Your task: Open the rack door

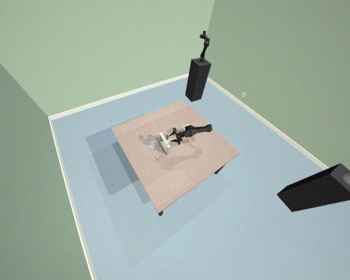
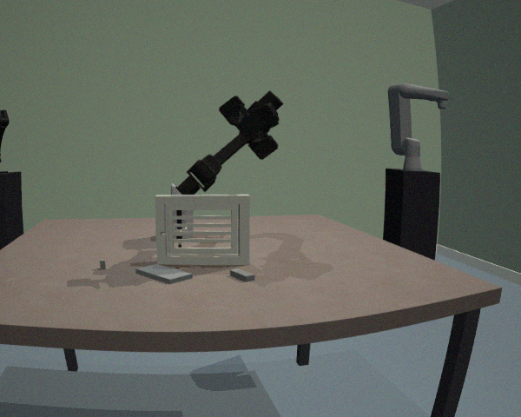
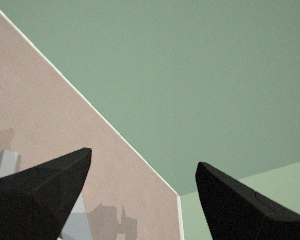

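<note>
The pale rack frame (image 1: 168,149) (image 2: 245,228) stands upright on the table. Its slatted door (image 2: 234,228) looks shut within the frame in the exterior view. A small bluish upright piece, apparently the handle (image 1: 167,136), shows at the arm side of the rack in the top view; its turn is too small to tell. My gripper (image 1: 169,139) (image 2: 248,127) (image 3: 145,162) is open, with nothing between its fingers. In the exterior view it is raised above the rack's top, tilted. The wrist view shows neither door nor handle.
On the table (image 1: 175,186) (image 2: 296,309), beyond the rack from the arm, lie a flat grey plate (image 1: 152,145) (image 2: 164,273), a small grey block (image 1: 157,156) (image 2: 241,274) and a tiny upright piece (image 2: 102,264). Other arms stand on dark pedestals (image 1: 198,79) (image 2: 411,210) off the table.
</note>
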Tool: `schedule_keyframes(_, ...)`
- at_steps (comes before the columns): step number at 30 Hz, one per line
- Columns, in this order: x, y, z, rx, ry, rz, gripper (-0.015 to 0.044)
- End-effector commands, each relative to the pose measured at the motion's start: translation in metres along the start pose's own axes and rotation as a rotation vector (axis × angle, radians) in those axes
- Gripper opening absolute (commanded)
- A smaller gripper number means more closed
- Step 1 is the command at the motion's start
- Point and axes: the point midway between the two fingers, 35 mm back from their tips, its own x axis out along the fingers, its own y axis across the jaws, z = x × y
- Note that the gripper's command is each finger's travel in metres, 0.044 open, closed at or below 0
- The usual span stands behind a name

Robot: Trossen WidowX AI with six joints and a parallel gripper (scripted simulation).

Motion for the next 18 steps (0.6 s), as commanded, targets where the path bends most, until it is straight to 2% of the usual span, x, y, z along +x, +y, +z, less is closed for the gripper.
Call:
schedule_keyframes(1,0.012,-0.005,-0.016,-0.008,0.099,0.025,0.0297)
schedule_keyframes(18,0.042,-0.016,-0.097,0.045,0.519,0.186,0.0297)
